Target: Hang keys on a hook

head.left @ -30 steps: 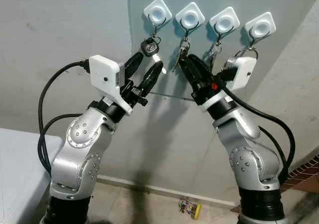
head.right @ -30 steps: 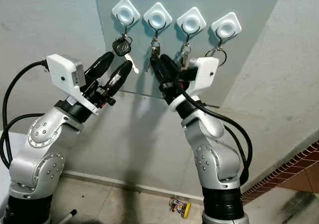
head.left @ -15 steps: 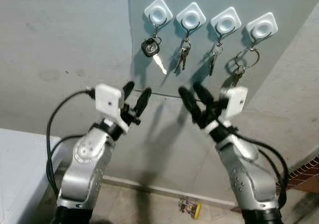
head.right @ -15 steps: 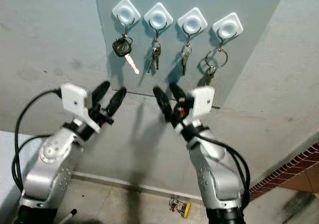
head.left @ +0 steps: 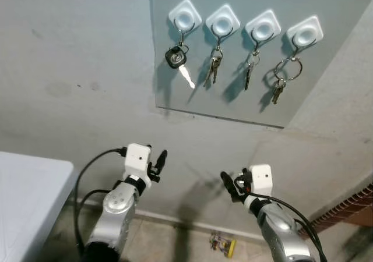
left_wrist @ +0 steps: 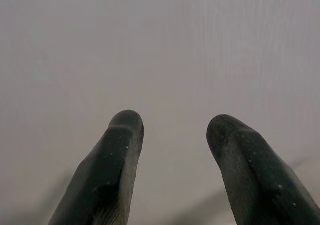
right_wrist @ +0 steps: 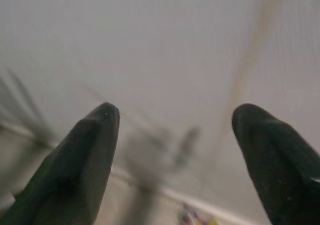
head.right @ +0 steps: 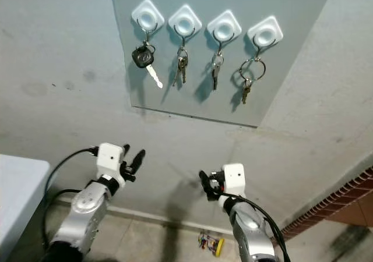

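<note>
Grey panel (head.left: 245, 93) on wall, four white hooks (head.left: 222, 20) in a row, keys (head.left: 176, 57) hanging from each; left gripper (left_wrist: 172, 135) low near wall, fingers apart, empty; right gripper (right_wrist: 172, 135) low, fingers wide, empty; white table (head.left: 23, 192) at left

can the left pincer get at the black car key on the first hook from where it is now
Probably not without lifting first. The left pincer sits low, open and empty, well below the black car key, which hangs on the leftmost hook. Nothing stands between them on the bare wall, so raising the arm should bring it there.
</note>
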Controlling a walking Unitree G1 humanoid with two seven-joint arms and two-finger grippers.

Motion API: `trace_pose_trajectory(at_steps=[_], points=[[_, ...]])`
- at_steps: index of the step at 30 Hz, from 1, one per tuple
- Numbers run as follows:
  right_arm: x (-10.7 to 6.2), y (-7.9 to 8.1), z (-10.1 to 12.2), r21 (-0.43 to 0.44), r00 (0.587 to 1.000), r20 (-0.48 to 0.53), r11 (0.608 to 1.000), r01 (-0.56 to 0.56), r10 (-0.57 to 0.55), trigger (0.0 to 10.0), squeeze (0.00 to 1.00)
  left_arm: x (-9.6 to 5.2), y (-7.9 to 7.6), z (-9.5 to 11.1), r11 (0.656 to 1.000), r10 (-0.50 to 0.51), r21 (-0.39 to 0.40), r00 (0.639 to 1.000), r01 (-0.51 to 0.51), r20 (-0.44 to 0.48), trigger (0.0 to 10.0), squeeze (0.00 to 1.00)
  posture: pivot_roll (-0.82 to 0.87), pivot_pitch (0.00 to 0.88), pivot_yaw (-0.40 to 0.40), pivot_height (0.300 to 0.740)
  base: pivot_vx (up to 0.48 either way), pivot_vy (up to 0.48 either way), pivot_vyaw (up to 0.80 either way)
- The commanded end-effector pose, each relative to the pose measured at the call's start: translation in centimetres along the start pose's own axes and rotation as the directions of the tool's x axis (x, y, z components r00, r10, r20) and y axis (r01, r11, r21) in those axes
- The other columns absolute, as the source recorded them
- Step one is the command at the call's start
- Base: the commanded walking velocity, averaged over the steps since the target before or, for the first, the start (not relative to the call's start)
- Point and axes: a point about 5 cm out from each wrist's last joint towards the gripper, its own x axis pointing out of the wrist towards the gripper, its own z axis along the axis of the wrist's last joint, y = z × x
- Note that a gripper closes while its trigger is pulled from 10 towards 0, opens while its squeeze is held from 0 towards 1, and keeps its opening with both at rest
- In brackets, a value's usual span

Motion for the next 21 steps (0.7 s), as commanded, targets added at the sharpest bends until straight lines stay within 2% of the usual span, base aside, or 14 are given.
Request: trace_pose_trajectory(at_steps=[1, 2, 4, 6, 7, 9, 11, 12, 13, 14, 15, 17, 21], points=[[-0.7, -0.4, -2.3, -0.006, 0.995, -0.087, 0.999, 0.040, -0.041, 10.0, 1.00, -0.5, -0.2, -2.0, 1.000, -0.027, 0.004, 0.997, 0.027, -0.067, 10.0, 0.00, 0.00, 0.058, -0.007, 0.740, 0.000, 0.000, 0.00], [-0.7, -0.4, -2.3, -0.006, 0.995, -0.087, 0.999, 0.040, -0.041, 10.0, 1.00, -0.5, -0.2, -2.0, 1.000, -0.027, 0.004, 0.997, 0.027, -0.067, 10.0, 0.00, 0.00, 0.058, -0.007, 0.740, 0.000, 0.000, 0.00], [-1.4, -0.5, -4.2, -0.008, 0.984, -0.164, 0.998, 0.063, -0.064, 10.0, 1.00, -1.1, -0.2, -4.0, 0.999, -0.002, -0.053, 0.988, -0.006, -0.155, 10.0, 0.00, -0.01, 0.057, -0.006, 0.740, 0.000, 0.000, 0.00], [-2.0, -0.6, -5.4, -0.011, 0.971, -0.220, 0.996, 0.092, -0.092, 10.0, 1.00, -1.5, -0.4, -5.0, 0.999, -0.004, -0.040, 0.980, -0.005, -0.200, 10.0, 0.00, -0.01, 0.055, -0.007, 0.740, 0.000, 0.000, 0.00], [-2.5, -0.5, -6.5, -0.016, 0.959, -0.270, 0.996, 0.090, -0.091, 10.0, 1.00, -2.1, -0.4, -6.1, 1.000, 0.003, -0.011, 0.968, -0.005, -0.251, 10.0, 0.00, -0.01, 0.054, -0.005, 0.740, 0.000, 0.000, 0.00], [-3.0, -0.3, -7.4, -0.026, 0.946, -0.309, 0.995, 0.091, -0.095, 10.0, 1.00, -2.8, -0.4, -7.2, 0.999, 0.014, -0.028, 0.954, -0.023, -0.300, 10.0, 0.00, -0.01, 0.054, -0.005, 0.740, 0.000, 0.000, 0.00], [-3.8, -0.1, -8.8, -0.020, 0.924, -0.368, 0.994, 0.106, -0.106, 10.0, 1.00, -4.4, 0.1, -9.2, 0.997, 0.052, -0.031, 0.916, -0.070, -0.398, 10.0, 0.00, -0.02, 0.041, 0.003, 0.740, 0.000, 0.000, 0.00], [-3.8, -0.1, -8.8, -0.020, 0.924, -0.368, 0.994, 0.106, -0.106, 10.0, 1.00, -4.4, 0.1, -9.2, 0.997, 0.052, -0.031, 0.916, -0.070, -0.398, 10.0, 0.00, -0.02, 0.041, 0.003, 0.740, 0.000, 0.000, 0.00], [-4.0, -0.1, -9.0, -0.024, 0.919, -0.379, 0.994, 0.107, -0.108, 10.0, 1.00, -4.7, 0.2, -9.6, 0.996, 0.056, -0.038, 0.908, -0.079, -0.414, 10.0, 0.00, -0.02, 0.041, 0.003, 0.740, 0.000, 0.000, 0.00], [-4.4, 0.0, -9.6, -0.019, 0.908, -0.402, 0.993, 0.119, -0.116, 10.0, 1.00, -5.6, 0.3, -10.5, 0.994, 0.071, -0.044, 0.886, -0.102, -0.458, 10.0, 0.00, -0.02, 0.037, 0.005, 0.740, 0.000, 0.000, 0.00], [-4.4, 0.0, -9.6, -0.019, 0.908, -0.402, 0.993, 0.119, -0.116, 10.0, 1.00, -5.6, 0.3, -10.5, 0.994, 0.071, -0.044, 0.886, -0.102, -0.458, 10.0, 0.00, -0.02, 0.037, 0.005, 0.740, 0.000, 0.000, 0.00], [-5.7, 0.3, -11.3, -0.007, 0.872, -0.475, 0.991, 0.133, -0.120, 10.0, 1.00, -7.5, 0.4, -12.4, 0.988, 0.088, -0.056, 0.836, -0.141, -0.542, 10.0, 0.00, -0.03, 0.028, 0.018, 0.740, 0.000, 0.000, 0.00], [-6.6, 0.7, -12.3, 0.007, 0.851, -0.513, 0.991, 0.136, -0.114, 10.0, 1.00, -8.2, 0.4, -13.0, 0.984, 0.098, -0.067, 0.814, -0.165, -0.573, 10.0, 0.00, -0.04, 0.026, 0.030, 0.740, 0.000, 0.000, 0.00]])
